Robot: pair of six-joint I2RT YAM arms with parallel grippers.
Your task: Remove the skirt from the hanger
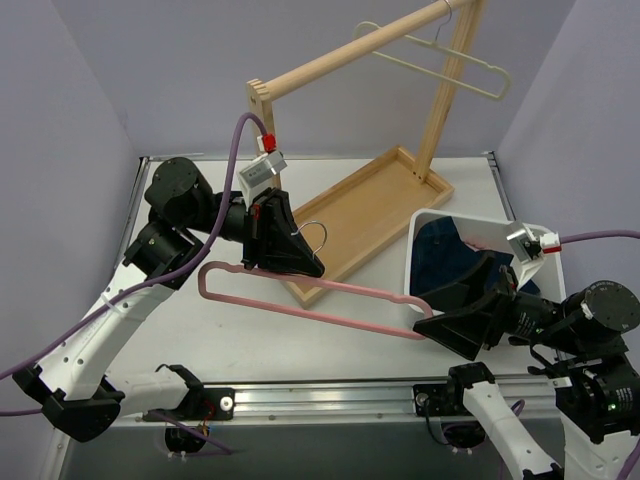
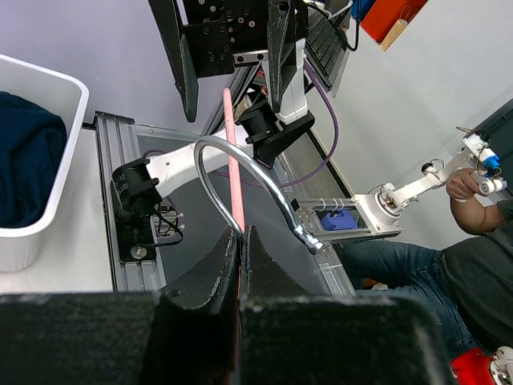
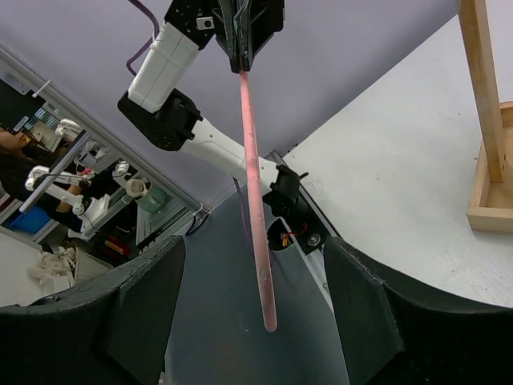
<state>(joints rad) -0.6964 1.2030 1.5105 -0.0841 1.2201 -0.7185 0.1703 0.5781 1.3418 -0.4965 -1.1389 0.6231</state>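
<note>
1. Top external view: the cream hanger hangs by its hook on the rail of the wooden rack, at 1 o'clock, well apart from both arms.
2. The left gripper, at about 10 o'clock from the table centre, is clamped on a pink hanger just under its silver hook. The left wrist view shows the fingers pressed together on it.
3. The pink hanger runs level above the table toward 4 o'clock.
4. The right gripper has its jaws spread. The pink hanger's far end lies between them, and I cannot tell whether it touches.
5. A white bin at 3 o'clock holds a dark blue garment.
</note>
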